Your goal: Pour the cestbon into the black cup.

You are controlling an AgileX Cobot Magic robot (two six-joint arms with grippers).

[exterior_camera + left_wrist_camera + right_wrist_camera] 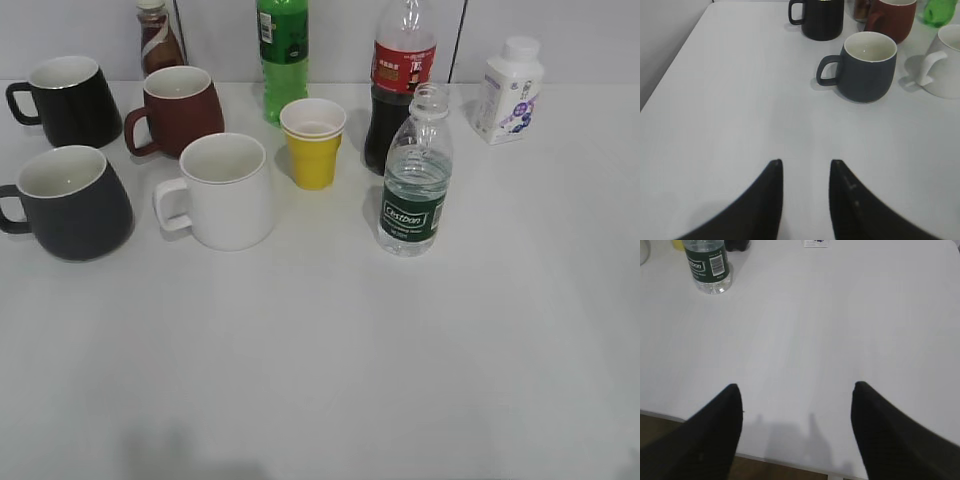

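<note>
The cestbon [415, 185], a small clear uncapped bottle with a dark green label, stands upright right of centre; its lower part shows in the right wrist view [707, 265] at top left. The black cup [72, 203], a matte charcoal mug with a white inside, stands at the far left, handle to the left; it also shows in the left wrist view [866, 66]. My left gripper [805, 165] is open and empty, over bare table short of the cup. My right gripper [796, 390] is wide open and empty near the table's front edge. Neither gripper shows in the exterior view.
A white mug [228, 190], yellow paper cups [314, 143], reddish-brown mug [180, 110] and glossy black mug [70, 100] stand nearby. A green bottle [283, 55], cola bottle [400, 80], small brown bottle [158, 40] and white bottle [509, 90] line the back.
</note>
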